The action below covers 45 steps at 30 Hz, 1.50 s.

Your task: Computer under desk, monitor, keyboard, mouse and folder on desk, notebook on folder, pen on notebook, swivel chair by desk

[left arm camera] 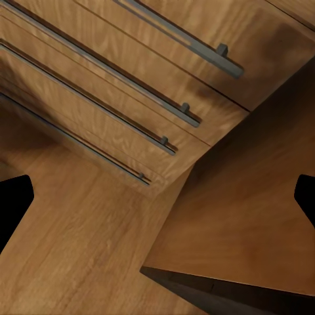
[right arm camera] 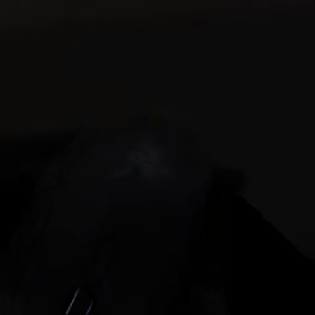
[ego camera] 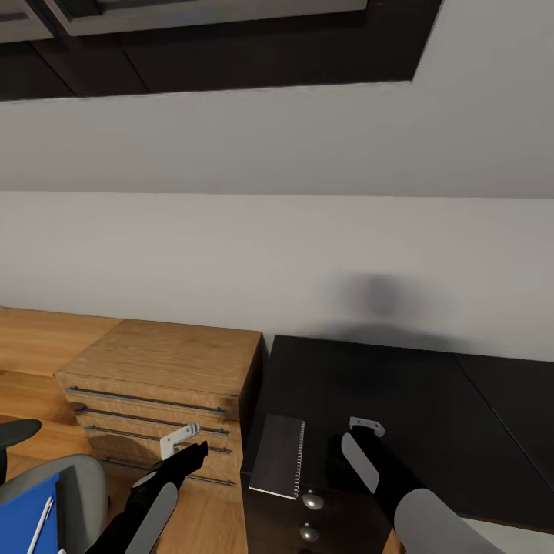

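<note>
The notebook (ego camera: 278, 455) lies on the black worktop (ego camera: 400, 392), long axis pointing away from me, just left of my right tool (ego camera: 366, 425); whether it is apart I cannot tell.

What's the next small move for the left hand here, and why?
Probably swing the left hand down toward the blue folder on the swivel chair. The folder is on the seat with the pen lying on it, while the notebook is already on the desk. That hand hangs in front of the wooden drawer chest, holding nothing that I can see.
</note>
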Motion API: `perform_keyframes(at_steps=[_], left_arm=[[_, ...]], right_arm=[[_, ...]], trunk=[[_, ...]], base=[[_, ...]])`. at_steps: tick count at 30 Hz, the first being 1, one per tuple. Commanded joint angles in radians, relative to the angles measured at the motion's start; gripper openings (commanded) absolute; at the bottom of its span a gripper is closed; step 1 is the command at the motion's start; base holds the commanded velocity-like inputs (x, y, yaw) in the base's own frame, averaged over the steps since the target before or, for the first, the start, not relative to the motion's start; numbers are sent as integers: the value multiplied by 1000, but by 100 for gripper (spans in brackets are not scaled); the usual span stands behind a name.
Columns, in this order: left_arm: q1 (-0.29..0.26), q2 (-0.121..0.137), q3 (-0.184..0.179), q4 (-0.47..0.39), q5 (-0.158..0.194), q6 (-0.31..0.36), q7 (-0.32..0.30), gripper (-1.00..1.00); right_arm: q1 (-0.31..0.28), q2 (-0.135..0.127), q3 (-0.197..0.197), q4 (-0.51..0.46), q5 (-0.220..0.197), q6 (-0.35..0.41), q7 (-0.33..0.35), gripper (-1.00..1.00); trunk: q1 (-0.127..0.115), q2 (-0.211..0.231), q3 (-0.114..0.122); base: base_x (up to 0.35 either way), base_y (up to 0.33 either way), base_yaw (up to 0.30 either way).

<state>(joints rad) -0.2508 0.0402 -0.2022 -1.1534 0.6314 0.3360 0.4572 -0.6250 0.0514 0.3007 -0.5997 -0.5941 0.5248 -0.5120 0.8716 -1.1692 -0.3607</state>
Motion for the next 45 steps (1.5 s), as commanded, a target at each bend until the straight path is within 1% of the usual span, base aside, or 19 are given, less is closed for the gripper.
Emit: perform_keyframes(at_steps=[1, 18, 20, 21, 22, 25, 27, 28, 30, 35, 45], left_arm=[[-1, 1, -3, -2, 8, 1, 9, 100], [-1, 1, -4, -3, 4, 1, 9, 100], [-1, 1, -3, -3, 3, 1, 9, 100], [-1, 1, -4, -3, 3, 1, 9, 100], [-1, 1, -3, -4, 2, 0, 9, 100], [-1, 1, -3, -4, 2, -1, 9, 100], [-1, 1, -3, -5, 2, 0, 9, 100], [-1, 1, -3, -5, 2, 0, 9, 100], [-1, 1, -3, -4, 1, 1, 9, 100], [-1, 2, -3, -3, 2, 1, 9, 100], [-1, 4, -2, 0, 4, 1, 8, 100]], right_arm=[[-1, -1, 5, -2, -13, 0, -11, -100], [-1, -3, 5, -11, -8, -14, -11, -100], [-1, -4, 5, -31, -7, -19, -12, -100], [1, -10, 6, -103, -6, -29, -14, -100], [3, -15, 6, -140, -5, -30, -15, -100], [9, -30, 6, -224, -5, -32, -18, -100], [32, -43, 6, -294, -6, -32, -19, -100], [52, -48, 6, -331, -7, -32, -20, -100], [69, -51, 6, -368, -7, -31, -20, -100], [77, -53, 6, -393, -7, -31, -22, -100], [79, -53, 6, -402, -7, -31, -28, -100]], trunk=[[0, -1, -1], [0, -1, -1], [0, -1, -1], [-4, 6, 2], [-8, 13, 5], [-19, 34, 14], [-27, 48, 21], [-31, 55, 24], [-38, 69, 30], [-57, 104, 46], [-96, 174, 77]], base=[[0, 0, 0], [0, 0, 0], [0, 0, 0], [0, 0, 0], [0, 0, 0], [0, 0, 0], [0, 0, 0], [0, 0, 0], [0, 0, 0], [-84, 0, 0], [-301, 0, 0]])
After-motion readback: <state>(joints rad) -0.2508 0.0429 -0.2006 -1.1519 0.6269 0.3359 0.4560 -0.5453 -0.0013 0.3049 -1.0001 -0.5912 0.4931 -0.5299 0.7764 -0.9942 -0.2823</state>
